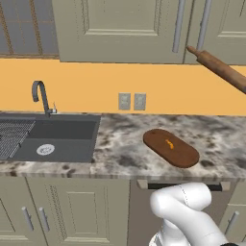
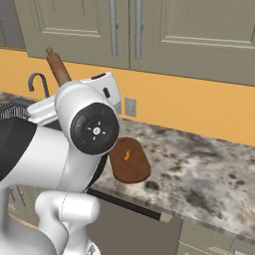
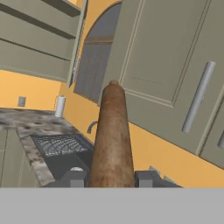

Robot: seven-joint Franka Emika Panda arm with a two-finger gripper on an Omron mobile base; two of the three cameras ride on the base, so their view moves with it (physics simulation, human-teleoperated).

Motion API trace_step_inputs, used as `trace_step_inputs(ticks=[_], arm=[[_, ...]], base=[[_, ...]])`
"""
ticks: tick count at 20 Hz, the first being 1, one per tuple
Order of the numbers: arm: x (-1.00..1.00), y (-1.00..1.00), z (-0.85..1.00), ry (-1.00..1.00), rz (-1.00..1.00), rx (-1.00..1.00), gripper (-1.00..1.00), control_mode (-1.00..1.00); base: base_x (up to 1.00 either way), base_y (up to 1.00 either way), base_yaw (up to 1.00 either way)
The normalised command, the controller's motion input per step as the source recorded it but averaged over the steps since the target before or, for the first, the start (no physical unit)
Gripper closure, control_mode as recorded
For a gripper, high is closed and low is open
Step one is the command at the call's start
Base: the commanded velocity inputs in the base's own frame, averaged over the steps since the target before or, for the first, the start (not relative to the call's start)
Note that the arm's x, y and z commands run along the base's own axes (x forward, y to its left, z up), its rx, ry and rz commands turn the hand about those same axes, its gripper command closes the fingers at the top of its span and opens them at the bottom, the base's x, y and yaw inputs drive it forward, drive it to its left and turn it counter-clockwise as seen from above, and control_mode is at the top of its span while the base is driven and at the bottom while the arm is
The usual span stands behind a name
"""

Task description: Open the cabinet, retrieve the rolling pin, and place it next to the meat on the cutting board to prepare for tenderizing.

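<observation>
The slim brown wooden rolling pin (image 1: 218, 67) is up in the air, slanting in front of the taupe wall cabinet (image 1: 125, 29) just below its doors, which look shut from where I stand. In the hand view the pincer (image 3: 111, 178) is narrowed onto the pin, 1 dark fingertip (image 3: 74, 178) on each side of the barrel, and the pin runs away from the hand toward the cabinet's left edge by the window, with the long grey bar handles (image 3: 199, 96) off to the right.

Down on the mottled stone table (image 1: 216, 139), the dark reddish-brown cutting board (image 1: 171, 148) with rounded ends lies flat to the right of the dark sink (image 1: 53, 137), and the tiny orange-yellow lump of meat (image 1: 169, 143) sits near the middle of it. The pin is well above the board and off to its right.

To my eye the fetching is done and the carrying step is in hand. What the next move calls for, I'd judge, is swinging the pin down and leftward over the board, levelling it so it lies along the wood, and setting it just beside the meat without rolling over it. Being round, it may well roll once let go, so a low, gentle release looks wise.
</observation>
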Motion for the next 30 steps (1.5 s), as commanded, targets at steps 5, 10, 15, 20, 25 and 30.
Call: trace_step_inputs(ticks=[5, 10, 15, 20, 25, 30], arm=[[-0.07, 0.00, -0.07, 0.00, 0.00, 0.01, 1.00, -1.00], [-0.08, 0.00, -0.26, 0.02, 0.02, 0.00, 1.00, -1.00], [-0.16, -0.02, -0.36, 0.05, 0.05, 0.00, 1.00, -1.00], [0.00, -0.06, -0.32, 0.16, 0.05, -0.01, 1.00, -1.00], [0.00, -0.24, -0.37, 0.18, 0.09, -0.01, 1.00, -1.00], [0.00, -0.37, -0.37, 0.13, 0.11, -0.05, 1.00, -1.00]], base=[[0.00, -0.01, 0.00], [0.00, 0.00, 0.00], [0.00, 0.00, 0.00], [0.00, 0.00, 0.00], [0.00, 0.00, 0.00], [0.00, 0.00, 0.00]])
